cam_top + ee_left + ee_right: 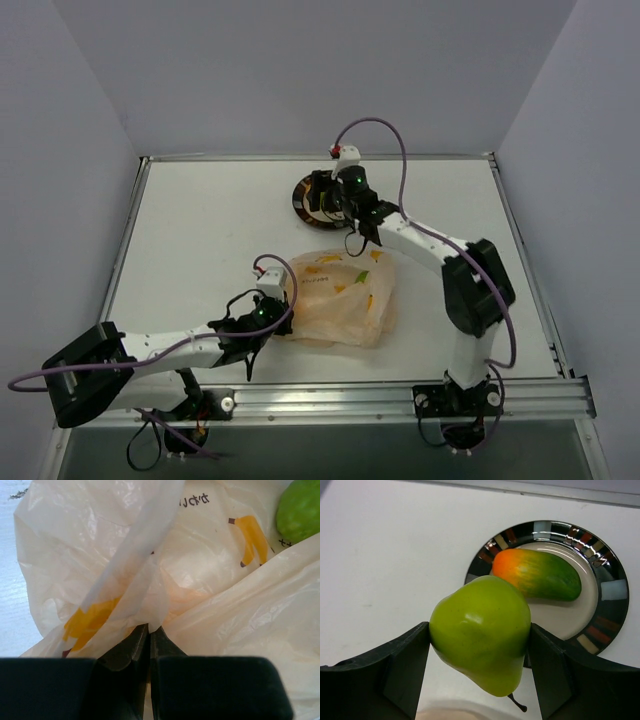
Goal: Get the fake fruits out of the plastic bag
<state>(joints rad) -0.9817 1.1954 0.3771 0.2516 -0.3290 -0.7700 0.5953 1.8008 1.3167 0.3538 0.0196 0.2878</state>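
Observation:
The peach plastic bag (340, 298) lies crumpled mid-table. My left gripper (262, 318) is shut on a fold of its near-left edge; in the left wrist view the jaws (149, 629) pinch the thin plastic bag (210, 580). The round green fruit (300, 510) shows at the top right by the bag's folds. My right gripper (324, 195) is over the plate (297, 200) and is shut on the yellow-green pear (480, 632), stem down, held above the table. The mango (540, 573) lies on the plate (615, 597).
The plate has a dark mirrored rim and stands at the back centre of the white table (200, 230). Grey walls close in the table on three sides. A metal rail (350, 400) runs along the near edge.

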